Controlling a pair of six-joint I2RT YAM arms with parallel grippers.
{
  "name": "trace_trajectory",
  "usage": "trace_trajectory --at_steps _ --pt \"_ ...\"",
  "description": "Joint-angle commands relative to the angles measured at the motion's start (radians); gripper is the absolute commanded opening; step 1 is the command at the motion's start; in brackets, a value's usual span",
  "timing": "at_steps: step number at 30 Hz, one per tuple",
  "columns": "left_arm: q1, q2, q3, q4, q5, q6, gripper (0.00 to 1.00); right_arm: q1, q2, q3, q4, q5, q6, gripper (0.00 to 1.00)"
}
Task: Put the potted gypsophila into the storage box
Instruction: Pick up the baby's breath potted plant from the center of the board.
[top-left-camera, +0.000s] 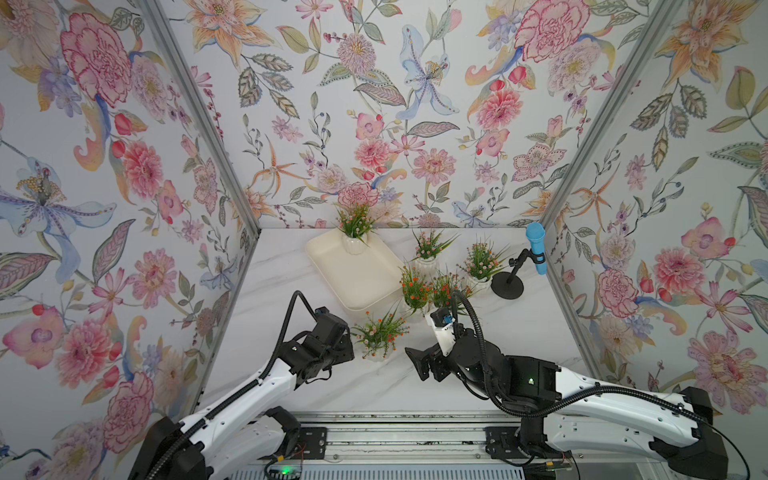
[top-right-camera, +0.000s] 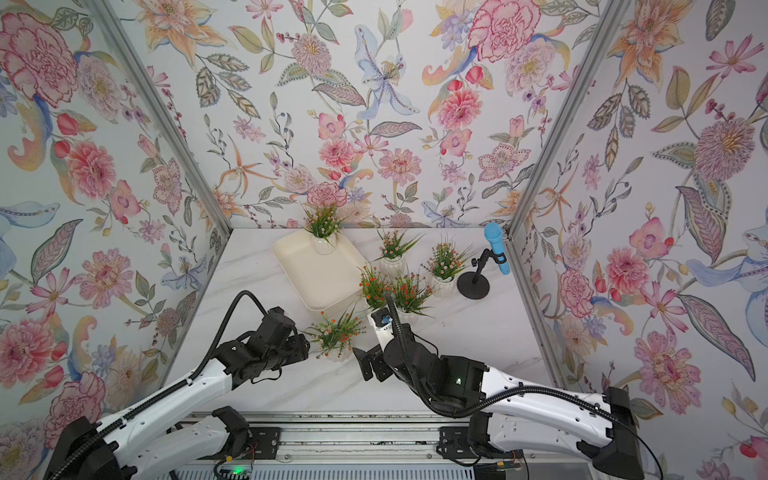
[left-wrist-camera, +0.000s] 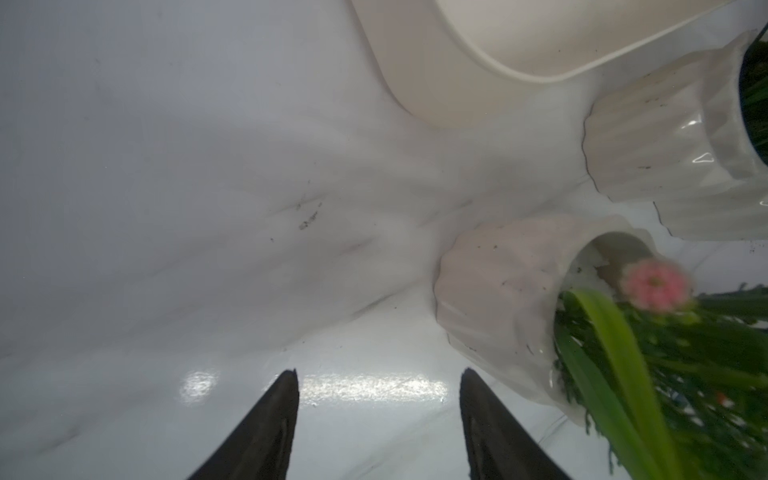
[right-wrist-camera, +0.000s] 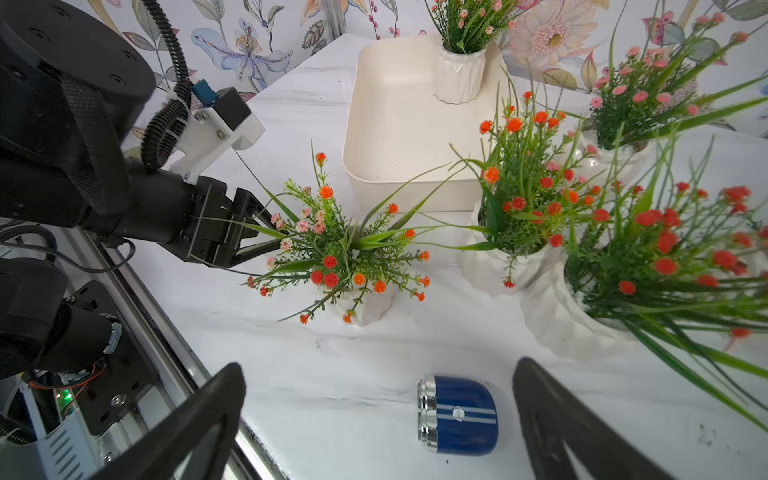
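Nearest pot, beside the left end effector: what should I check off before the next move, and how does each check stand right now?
1. Left end effector open: ok, empty.
2. Nearest pot centred in its opening: not ok; in the left wrist view it sits off to one side.
3. Nearest pot upright: ok.
4. Contact with that pot: none yet.
5. Box has room: ok; only one other pot, in a far corner.
6. Right end effector clear of the nearest pot: ok; open, apart from it, near a blue object.
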Motion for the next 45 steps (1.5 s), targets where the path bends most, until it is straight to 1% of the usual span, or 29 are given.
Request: trace_trajectory --at_steps 1,3,5,12,15,22,28,31,37,40,43,45 --pt "-0.056 0.014 -0.026 0.119 0.015 -0.137 0.60 0.042 -0.030 -0.014 -0.038 0.094 0.073 1.00" --pt "-0.104 0.001 -0.037 0.155 -0.024 -0.193 0.59 0.071 -0.033 -0.009 -0.064 0.122 0.086 1.00" --pt "-0.129 -0.001 -0.031 0.162 -0.054 -0.213 0.59 0.099 -0.038 -0.011 -0.081 0.153 0.102 1.00" --pt "-0.137 0.076 0.035 0.134 -0.102 -0.190 0.59 0.154 -0.037 -0.013 -0.083 0.200 0.112 1.00" --pt "-0.135 0.097 0.050 0.137 -0.107 -0.191 0.59 0.171 -0.036 -0.012 -0.083 0.222 0.114 1.00" --pt "-0.139 0.082 0.059 0.132 -0.125 -0.205 0.58 0.193 -0.045 -0.028 -0.082 0.268 0.140 1.00" --pt "-0.140 0.119 0.063 0.161 -0.082 -0.202 0.58 0.193 -0.034 -0.031 -0.083 0.283 0.144 1.00" --pt "-0.140 0.141 0.064 0.163 -0.079 -0.200 0.57 0.192 -0.024 -0.026 -0.082 0.286 0.139 1.00" --pt "-0.140 0.180 0.072 0.156 -0.081 -0.191 0.52 0.195 -0.006 -0.015 -0.081 0.287 0.137 1.00" --pt "-0.140 0.214 0.101 0.121 -0.096 -0.161 0.48 0.194 0.000 -0.016 -0.082 0.289 0.141 1.00" --pt "-0.140 0.255 0.136 0.086 -0.109 -0.123 0.39 0.194 0.010 -0.014 -0.081 0.295 0.145 1.00" --pt "-0.141 0.283 0.157 0.067 -0.114 -0.099 0.31 0.193 0.017 -0.010 -0.081 0.297 0.138 1.00"
